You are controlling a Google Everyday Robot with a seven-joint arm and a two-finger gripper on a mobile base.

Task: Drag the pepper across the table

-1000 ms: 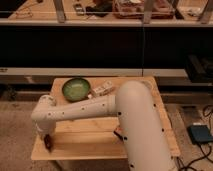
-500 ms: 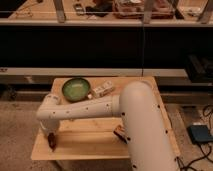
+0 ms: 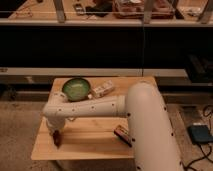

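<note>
Down at the near-left corner of the table point(image 3: 90, 144), the gripper point(image 3: 56, 134) hangs low off the end of the white arm point(image 3: 95, 107), right over the wood and close to the left edge. It shows as a dark tip pointing straight down, and there's no telling from here whether it is clamped or apart. Directly under it sits the pepper point(image 3: 58, 142): a small, slim, dark red-brown sliver, running roughly toward the front edge and narrowing at its lower end. It lies on the light planks and merges with the gripper's dark tip, so I can't say if the two are touching. Out from there, the arm sweeps right across the middle of the tabletop, dotted with small dark marks, and thickens into the big white body at the right. Just beside that body, near the front of the table, lies a dark rectangular box point(image 3: 123, 134) with a red edge, well apart from the pepper. Up at the back left there's a round green bowl point(image 3: 76, 89), and just beside it to the right a pale white packet point(image 3: 103, 89), lying at a slant. Off the table on the floor at the right sits a blue-grey object point(image 3: 200, 134).
</note>
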